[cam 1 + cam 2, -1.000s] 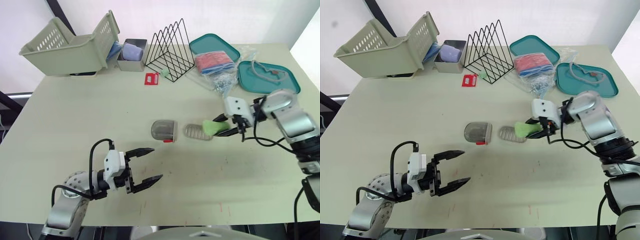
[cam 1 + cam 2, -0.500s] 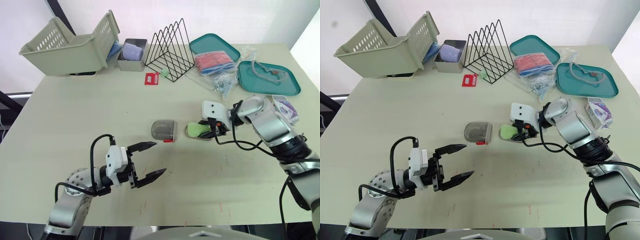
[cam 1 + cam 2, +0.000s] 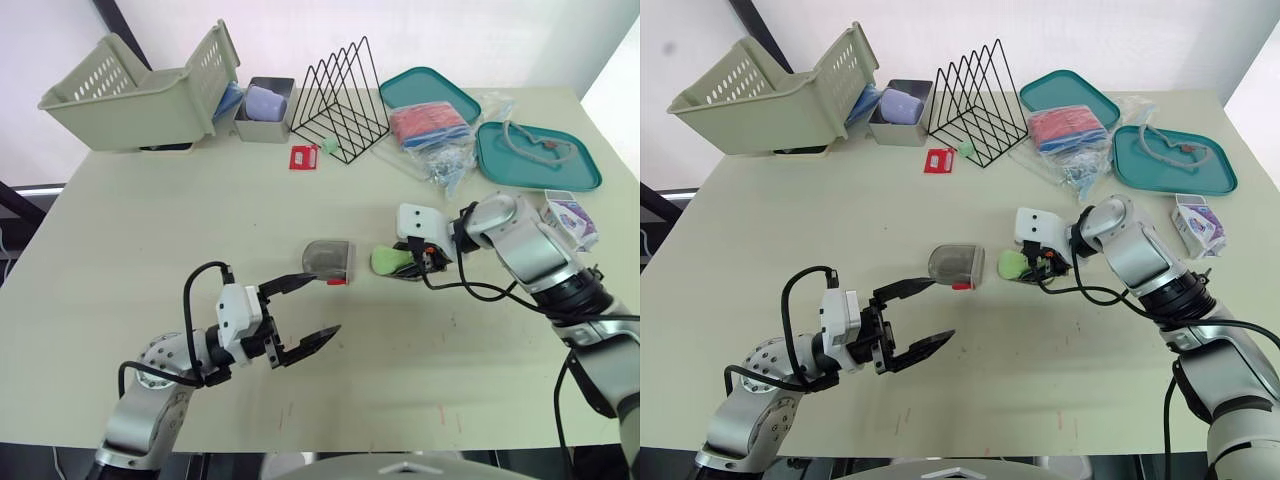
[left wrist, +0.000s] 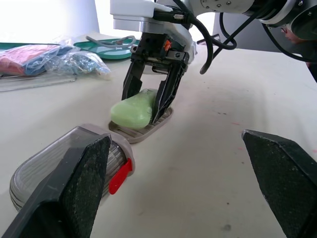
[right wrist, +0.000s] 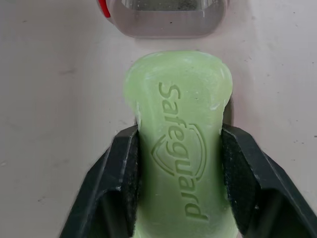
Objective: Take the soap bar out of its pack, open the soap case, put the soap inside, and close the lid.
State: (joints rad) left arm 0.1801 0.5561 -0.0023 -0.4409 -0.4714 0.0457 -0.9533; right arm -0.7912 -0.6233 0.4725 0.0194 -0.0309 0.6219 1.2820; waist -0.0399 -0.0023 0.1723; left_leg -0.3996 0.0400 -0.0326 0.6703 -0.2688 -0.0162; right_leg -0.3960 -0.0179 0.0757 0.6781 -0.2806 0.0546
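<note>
On the table (image 3: 150, 230), centre: soap (image 5: 181, 144) lies tilted on the case base (image 4: 146, 133), pinched across its sides.
Right gripper (image 4: 144, 105): clenched on the soap, one finger on each side of it above the base.
Left gripper (image 3: 331, 304): spread wide, holding nothing, hovering near mid-table and pointing toward the lid.
Lid (image 3: 328, 260): off, lying just beside the base on its left, with a red latch at the corner nearer the base.
Pack (image 3: 570, 215): I take the small box near the right edge for the emptied pack, well apart from the case.
Step in hand: I judge it to be seating the soap in the base; unpacking and opening look done.
Next move: release the soap so it settles flat, draw the right gripper clear, then bring the lid over the base and press it shut.
Count: I make it one soap, one base, one lid, one pack and two grippers; also two teal trays (image 3: 535, 160), one basket (image 3: 140, 95) and one wire rack (image 3: 340, 100).
</note>
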